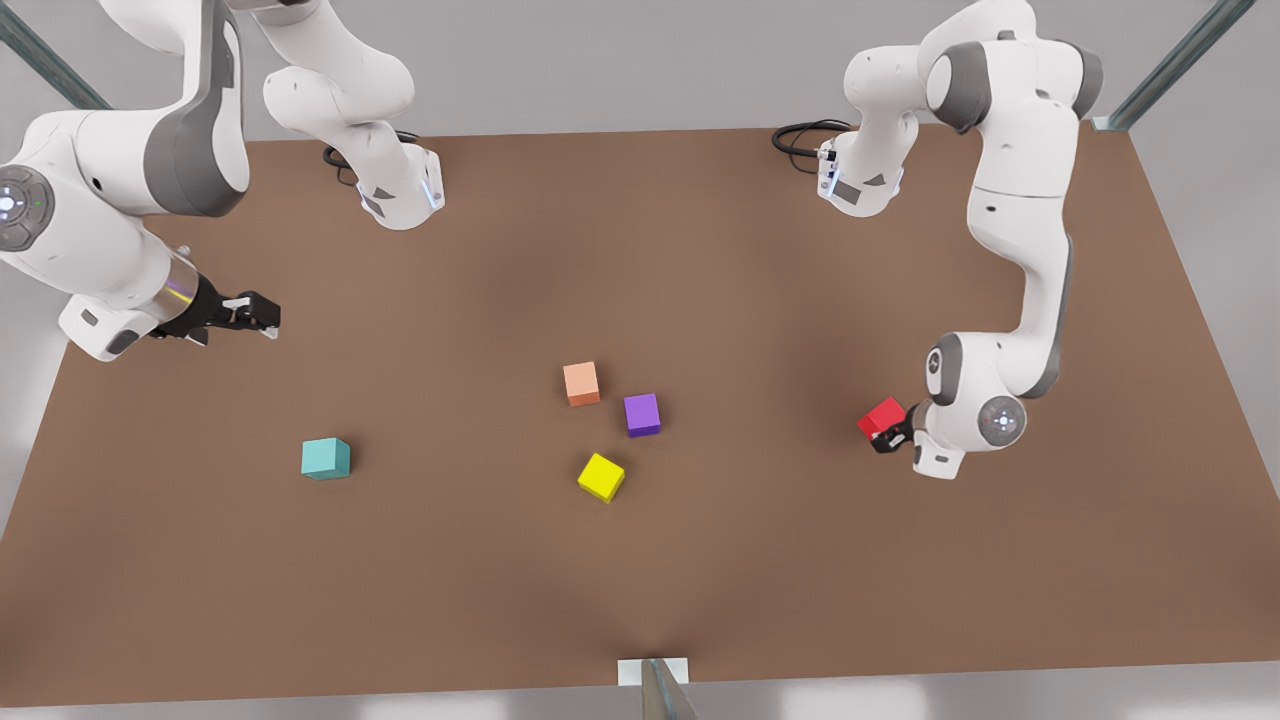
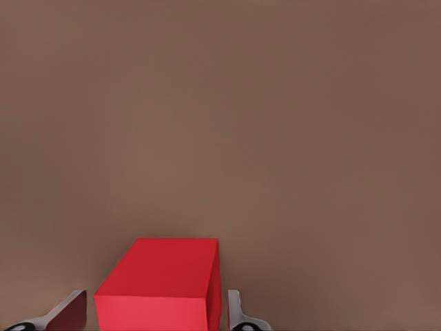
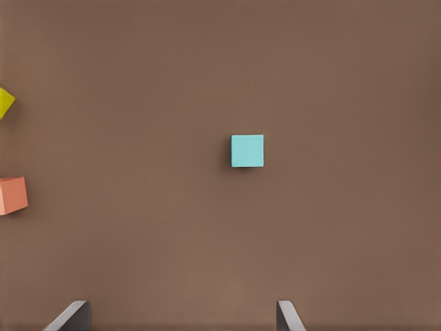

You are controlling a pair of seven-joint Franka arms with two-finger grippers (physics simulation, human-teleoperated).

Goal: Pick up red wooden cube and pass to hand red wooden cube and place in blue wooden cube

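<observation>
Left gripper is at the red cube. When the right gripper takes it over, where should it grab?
Probably the free faces. The left gripper is open around the red cube, its fingers beside two opposite sides. The right gripper, open and waiting, should close across the other pair, approaching from the table's middle.

Red wooden cube [image 1: 881,415] resting on table, not yet clamped; blue wooden cube [image 1: 325,458] flat on table.

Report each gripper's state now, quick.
Left gripper: open around the red wooden cube, at the front view's right.
Right gripper: open, holding nothing, waiting above the blue wooden cube.
</observation>
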